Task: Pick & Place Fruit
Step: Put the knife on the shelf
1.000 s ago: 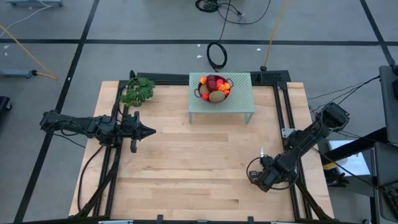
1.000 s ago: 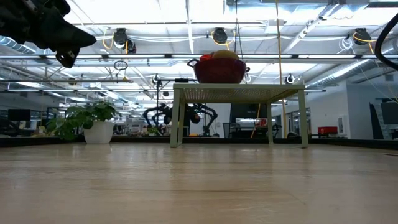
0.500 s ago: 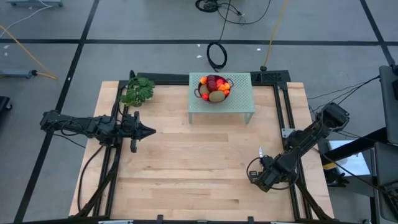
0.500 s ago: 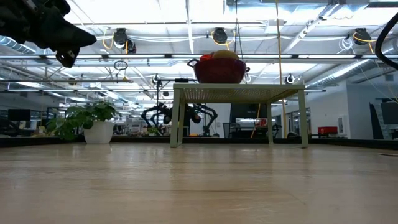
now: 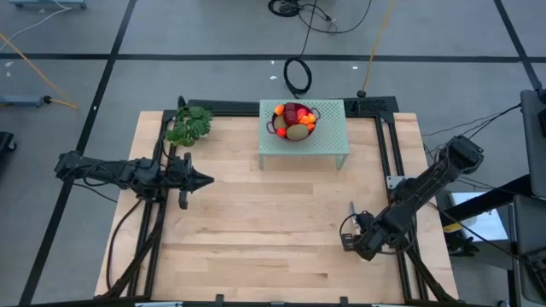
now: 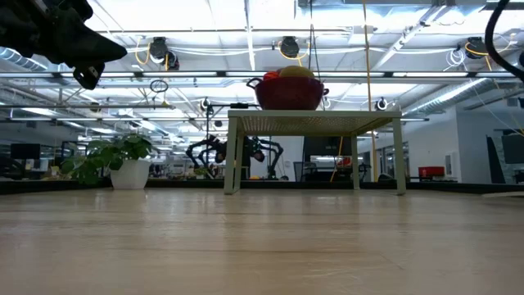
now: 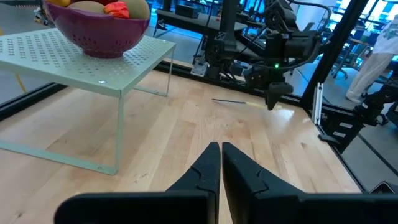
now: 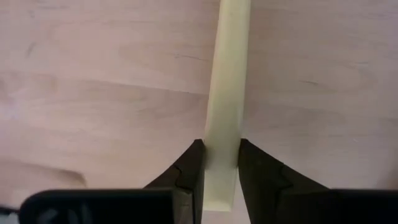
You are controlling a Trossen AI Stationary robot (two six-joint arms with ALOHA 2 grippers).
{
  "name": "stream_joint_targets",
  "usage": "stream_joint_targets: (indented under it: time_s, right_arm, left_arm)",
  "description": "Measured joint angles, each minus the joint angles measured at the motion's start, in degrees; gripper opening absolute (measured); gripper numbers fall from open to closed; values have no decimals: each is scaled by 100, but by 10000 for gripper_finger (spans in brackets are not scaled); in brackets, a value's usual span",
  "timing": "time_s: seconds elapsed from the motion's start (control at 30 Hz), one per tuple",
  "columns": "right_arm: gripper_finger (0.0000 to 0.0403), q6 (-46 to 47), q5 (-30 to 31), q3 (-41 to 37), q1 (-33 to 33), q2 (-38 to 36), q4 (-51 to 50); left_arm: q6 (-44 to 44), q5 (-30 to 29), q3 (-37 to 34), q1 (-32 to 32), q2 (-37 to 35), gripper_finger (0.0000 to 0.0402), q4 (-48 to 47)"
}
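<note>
My right tool is clamped on the knife, left tool together, so next I lift and move the knife

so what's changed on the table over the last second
Only the right arm moved: its tool, shut on the slim yellowish knife, shifted slightly toward the table's middle, and its elbow swung outward. The left tool stays shut over the table's left side. The fruit still sits in the red bowl on the green stand.
</note>
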Motion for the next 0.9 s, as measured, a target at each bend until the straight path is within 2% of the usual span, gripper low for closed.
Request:
stream_joint_targets:
  time_s: [0.3, 0.5, 0.67, 0.9]
  right_arm:
    - [67, -478, 27, 11, 1, -366, 93]
    - [67, -541, 776, 11, 15, -375, 87]
    - [67, -461, 1020, 11, 17, -377, 91]
    - [67, -330, 2089, 15, 19, -547, 116]
  left_arm:
    - [-1, -3, 0, 0, 0, 2, -2]
    - [-33, -112, 0, 0, 0, 13, -2]
    - [-33, -208, 0, 0, 0, 8, 0]
    - [-30, -256, 0, 0, 0, 11, 0]
